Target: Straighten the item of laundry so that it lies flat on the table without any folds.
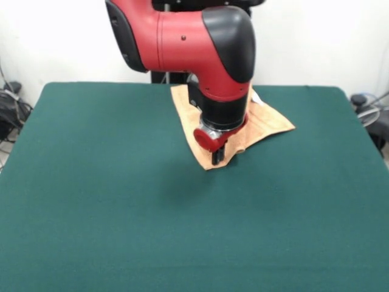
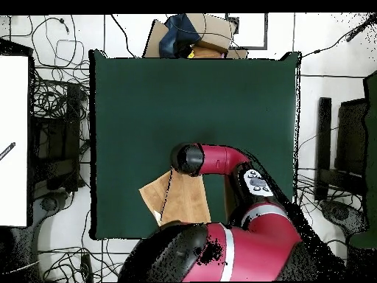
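Note:
The light orange-brown towel (image 1: 267,121) lies on the dark green table (image 1: 91,194) near its far edge, below the robot's pedestal. It is rumpled, with one part folded over another. A small white tag (image 1: 256,97) shows at its far side. My gripper (image 1: 217,159) points straight down at the towel's near corner and is at or just above the cloth. The arm hides much of the towel's middle. In the overhead view the towel (image 2: 177,203) lies by the table's (image 2: 147,103) bottom edge, and the arm's wrist (image 2: 187,158) covers the gripper.
Cardboard boxes (image 2: 199,33) stand beyond the table's far edge in the overhead view. Cables lie on the floor on both sides. A white panel (image 2: 13,140) is at the left and dark equipment (image 2: 346,147) at the right.

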